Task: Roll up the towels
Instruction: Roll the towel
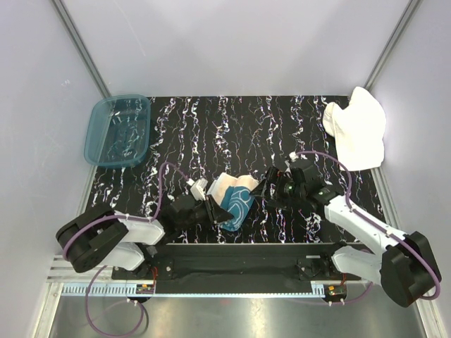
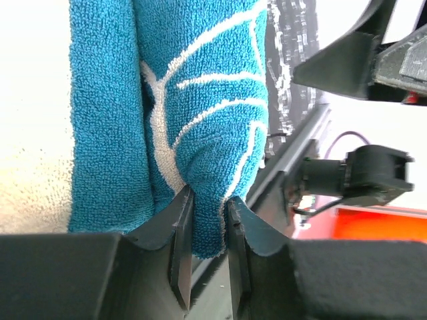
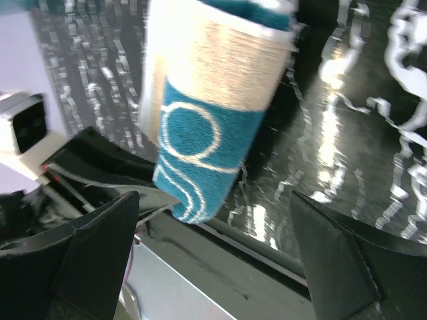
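The cream-tan towel with a teal-blue pattern (image 1: 236, 199) hangs folded near the table's front middle. My left gripper (image 1: 220, 213) is shut on its lower teal edge (image 2: 210, 167); the cloth sits pinched between the fingers (image 2: 181, 233). My right gripper (image 1: 264, 189) is open and empty just right of this towel; the towel (image 3: 210, 113) shows ahead between its spread fingers (image 3: 337, 263). The large white towel (image 1: 358, 128) lies bunched at the far right edge of the mat.
A translucent teal tub (image 1: 118, 129) stands at the far left corner. The black marbled mat (image 1: 211, 127) covers the table. A black rail (image 1: 239, 262) runs along the near edge between the arm bases. White walls enclose the sides.
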Controlling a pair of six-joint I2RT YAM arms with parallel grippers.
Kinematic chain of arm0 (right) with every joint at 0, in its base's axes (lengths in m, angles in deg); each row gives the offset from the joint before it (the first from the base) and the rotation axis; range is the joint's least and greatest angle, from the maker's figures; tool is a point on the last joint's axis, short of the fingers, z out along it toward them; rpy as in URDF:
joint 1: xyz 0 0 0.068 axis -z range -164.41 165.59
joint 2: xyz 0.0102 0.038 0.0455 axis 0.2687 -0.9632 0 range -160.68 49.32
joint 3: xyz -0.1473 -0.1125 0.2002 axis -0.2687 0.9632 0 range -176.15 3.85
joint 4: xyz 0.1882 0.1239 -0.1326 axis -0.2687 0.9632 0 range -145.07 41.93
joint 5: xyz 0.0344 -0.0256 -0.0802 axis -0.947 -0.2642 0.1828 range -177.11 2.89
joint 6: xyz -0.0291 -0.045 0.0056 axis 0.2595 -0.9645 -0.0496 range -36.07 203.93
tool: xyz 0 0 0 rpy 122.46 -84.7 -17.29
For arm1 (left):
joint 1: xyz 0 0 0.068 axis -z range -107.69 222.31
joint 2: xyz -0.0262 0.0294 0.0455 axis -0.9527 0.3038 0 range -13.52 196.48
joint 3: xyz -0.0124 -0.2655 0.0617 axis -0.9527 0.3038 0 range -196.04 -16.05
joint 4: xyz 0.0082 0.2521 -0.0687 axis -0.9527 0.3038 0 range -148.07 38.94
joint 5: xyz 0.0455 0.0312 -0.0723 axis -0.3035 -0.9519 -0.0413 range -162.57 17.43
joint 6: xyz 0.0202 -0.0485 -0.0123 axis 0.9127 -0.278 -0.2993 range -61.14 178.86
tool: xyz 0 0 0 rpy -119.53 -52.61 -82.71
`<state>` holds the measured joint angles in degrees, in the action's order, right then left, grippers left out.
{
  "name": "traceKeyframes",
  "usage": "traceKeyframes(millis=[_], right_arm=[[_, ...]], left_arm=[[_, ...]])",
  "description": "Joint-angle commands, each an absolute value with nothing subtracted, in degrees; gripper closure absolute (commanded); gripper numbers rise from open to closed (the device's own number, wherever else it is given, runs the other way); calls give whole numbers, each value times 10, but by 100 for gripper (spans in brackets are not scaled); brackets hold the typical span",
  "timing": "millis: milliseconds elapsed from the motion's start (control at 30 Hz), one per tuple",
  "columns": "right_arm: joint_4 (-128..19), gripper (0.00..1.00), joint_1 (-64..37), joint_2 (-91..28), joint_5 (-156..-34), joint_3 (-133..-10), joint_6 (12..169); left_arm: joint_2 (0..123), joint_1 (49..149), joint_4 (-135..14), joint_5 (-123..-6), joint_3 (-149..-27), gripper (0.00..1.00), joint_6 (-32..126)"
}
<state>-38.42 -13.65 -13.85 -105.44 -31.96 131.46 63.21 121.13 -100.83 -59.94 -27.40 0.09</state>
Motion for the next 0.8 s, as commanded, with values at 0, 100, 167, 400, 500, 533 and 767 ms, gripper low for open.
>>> traceKeyframes(millis=[0,100,167,400,500,533,767], right_arm=[[-515,0,-150,-133,-1085,-297,1346],[-594,0,-163,-165,-1092,-274,1360],[-646,0,-174,-192,-1092,-260,1371],[-734,0,-194,-279,-1082,-248,1389],[-759,1,-204,-311,-1074,-247,1391],[-773,2,-210,-326,-1071,-244,1395],[-823,24,-226,-395,-1066,-248,1406]], left_arm=[[654,1196,-1109,-543,-256,100,-69],[672,1180,-1135,-532,-243,100,-118],[690,1168,-1158,-525,-234,100,-149],[739,1156,-1213,-518,-221,100,-191],[765,1155,-1254,-513,-218,100,-209],[780,1154,-1279,-510,-214,100,-214],[868,1143,-1415,-502,-197,100,-256]])
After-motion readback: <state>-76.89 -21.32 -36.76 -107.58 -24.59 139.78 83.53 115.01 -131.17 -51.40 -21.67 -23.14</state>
